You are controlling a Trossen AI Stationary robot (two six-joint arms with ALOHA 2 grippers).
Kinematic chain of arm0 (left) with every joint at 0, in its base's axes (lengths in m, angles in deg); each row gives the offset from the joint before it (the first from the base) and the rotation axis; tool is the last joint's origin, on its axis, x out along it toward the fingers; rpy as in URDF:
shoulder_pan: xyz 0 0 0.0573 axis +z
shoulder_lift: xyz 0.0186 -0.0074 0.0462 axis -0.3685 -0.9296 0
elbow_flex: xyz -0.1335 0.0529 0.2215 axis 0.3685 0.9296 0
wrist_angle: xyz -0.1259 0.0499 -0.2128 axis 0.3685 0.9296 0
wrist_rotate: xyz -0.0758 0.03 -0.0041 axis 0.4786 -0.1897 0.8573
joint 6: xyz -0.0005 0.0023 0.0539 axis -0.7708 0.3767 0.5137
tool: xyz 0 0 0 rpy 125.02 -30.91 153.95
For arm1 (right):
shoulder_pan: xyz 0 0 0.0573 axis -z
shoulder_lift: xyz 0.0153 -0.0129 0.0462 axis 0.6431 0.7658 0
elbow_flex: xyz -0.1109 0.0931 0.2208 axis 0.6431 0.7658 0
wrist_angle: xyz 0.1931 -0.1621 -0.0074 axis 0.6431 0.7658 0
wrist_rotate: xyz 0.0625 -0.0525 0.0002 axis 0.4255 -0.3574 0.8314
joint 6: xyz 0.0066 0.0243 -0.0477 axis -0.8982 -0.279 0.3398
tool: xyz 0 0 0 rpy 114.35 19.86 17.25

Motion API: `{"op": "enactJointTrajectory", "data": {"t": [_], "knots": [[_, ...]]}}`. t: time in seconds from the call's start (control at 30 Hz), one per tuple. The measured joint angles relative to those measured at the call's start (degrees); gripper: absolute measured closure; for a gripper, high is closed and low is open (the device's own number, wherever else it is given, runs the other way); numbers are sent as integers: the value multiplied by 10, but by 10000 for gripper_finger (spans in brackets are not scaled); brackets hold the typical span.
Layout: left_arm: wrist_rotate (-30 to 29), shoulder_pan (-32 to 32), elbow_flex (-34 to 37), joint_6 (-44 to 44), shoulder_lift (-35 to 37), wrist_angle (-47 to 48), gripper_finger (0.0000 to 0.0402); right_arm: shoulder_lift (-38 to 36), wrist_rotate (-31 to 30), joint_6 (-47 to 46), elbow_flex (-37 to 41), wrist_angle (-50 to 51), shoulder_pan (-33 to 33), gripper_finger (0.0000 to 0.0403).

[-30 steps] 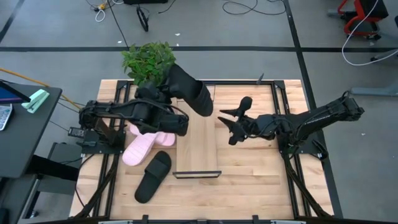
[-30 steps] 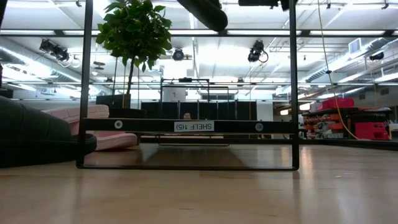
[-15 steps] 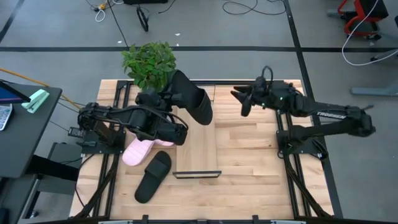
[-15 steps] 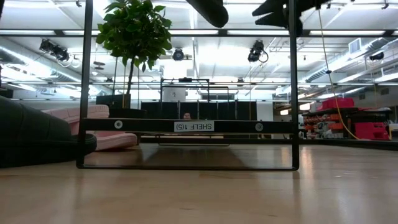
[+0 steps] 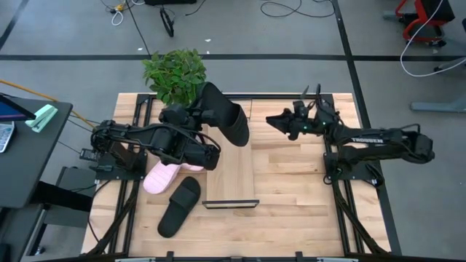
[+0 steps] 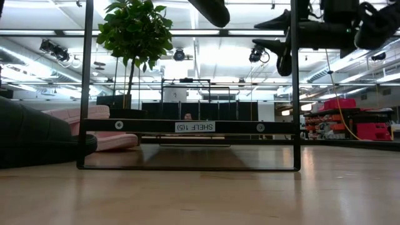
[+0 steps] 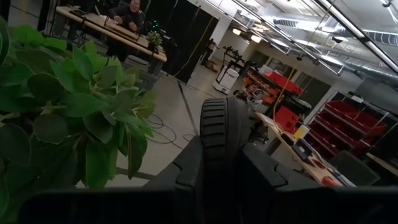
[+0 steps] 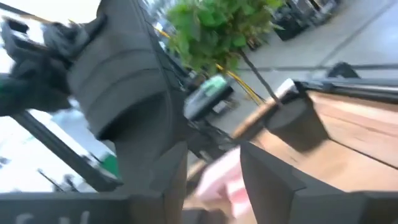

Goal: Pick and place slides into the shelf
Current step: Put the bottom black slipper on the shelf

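My left gripper [image 5: 198,115] is shut on a matte black slide [image 5: 226,115], raised over the far end of the shelf [image 5: 231,175]. The low view shows only that slide's lower tip [image 6: 209,9] above the shelf's black end frame [image 6: 119,125]. The second black slide [image 5: 180,206] lies flat on the table, left of the shelf's near end. Two pale pink slides [image 5: 164,175] lie under the left arm. My right gripper [image 5: 280,121] hangs open in the air right of the shelf's far end, its fingers [image 6: 278,47] touching nothing. My left gripper pinches the black slide between its two fingers [image 7: 186,171], coming level from the table's left. The slide's ribbed edge [image 7: 224,127] stands up between them. The slide is lifted clear and tilted, its lower end [image 5: 240,135] over the shelf board.
A potted plant [image 5: 175,73] stands at the table's far edge, just behind the held slide. Black rails [image 5: 338,182] run along both sides of the wooden table. The shelf board [image 5: 231,164] has nothing on it. People sit at a desk [image 7: 124,12] far beyond the table.
My right gripper has drawn back from beside the shelf's middle toward the table's far right, turning about while staying open. My left gripper has kept the black slide raised over the shelf's far end, hardly shifting.
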Motion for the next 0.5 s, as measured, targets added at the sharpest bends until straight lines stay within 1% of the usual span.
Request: {"op": "enactJointTrajectory", "data": {"t": [0.07, 0.13, 0.3, 0.33, 0.43, 0.5], "knots": [[0, 0, 0, 4, 0, -3, 328, 21, -4, -17, 10, -46, -10, 225], [0, 0, 0, 4, 0, -8, 329, 44, -4, -27, 9, -71, -29, 204], [0, 4, 0, 6, 0, -16, 329, 100, -46, -15, -34, -75, -79, 147], [0, 4, 0, 11, 0, -17, 328, 110, -47, -11, -45, -75, -86, 137], [0, 4, 0, 19, 0, -26, 328, 137, -49, -7, -81, -76, -104, 115], [0, 4, 0, 20, 0, -32, 330, 155, -49, -2, -106, -75, -115, 108]]}}
